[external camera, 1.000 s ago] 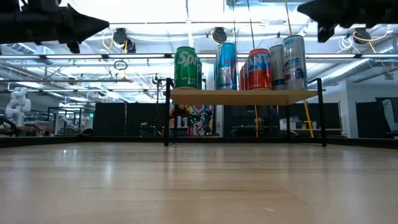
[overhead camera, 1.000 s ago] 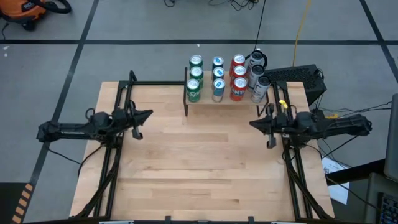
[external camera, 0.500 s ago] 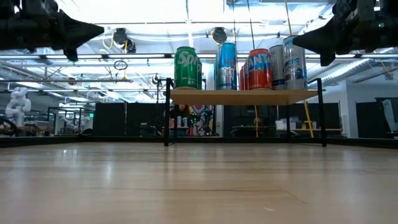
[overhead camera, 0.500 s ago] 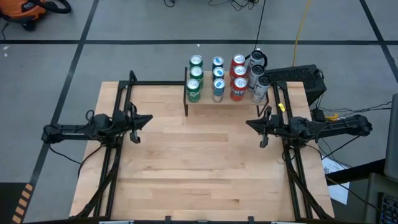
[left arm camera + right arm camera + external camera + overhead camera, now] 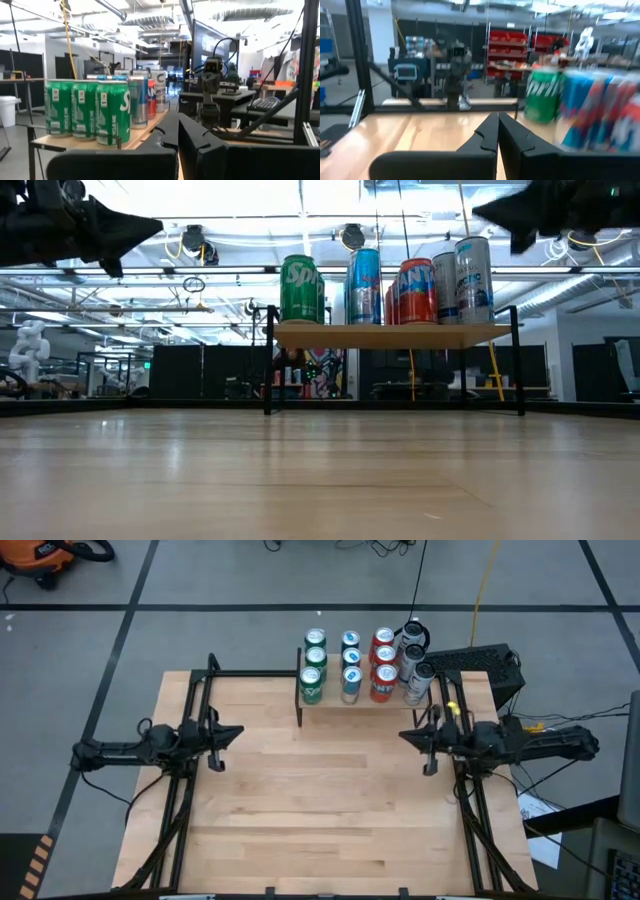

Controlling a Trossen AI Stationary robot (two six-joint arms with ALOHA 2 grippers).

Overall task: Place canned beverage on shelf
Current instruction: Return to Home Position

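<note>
The shelf [image 5: 395,334] stands at the middle of the table's far edge on thin black legs. On its board stand rows of cans: green [image 5: 312,685], blue [image 5: 350,680], red [image 5: 382,682] and white [image 5: 418,680]. They also show in the low view as green [image 5: 302,290], blue [image 5: 365,285], red [image 5: 415,290] and white [image 5: 473,278]. My left gripper [image 5: 240,729] is shut and empty, high over the table's left part, pointing right. My right gripper [image 5: 402,736] is shut and empty, high over the right part, pointing left. No can is off the shelf.
Black frame rails [image 5: 190,780] run along the table's left and right sides. A black device [image 5: 480,662] sits beyond the far right corner. The bare wood tabletop [image 5: 320,800] lies between the arms, in front of the shelf.
My right gripper has dipped down and then risen again, ending near its earlier height. My left gripper has dipped a little. Both have stayed shut. The cans and shelf have not moved.
</note>
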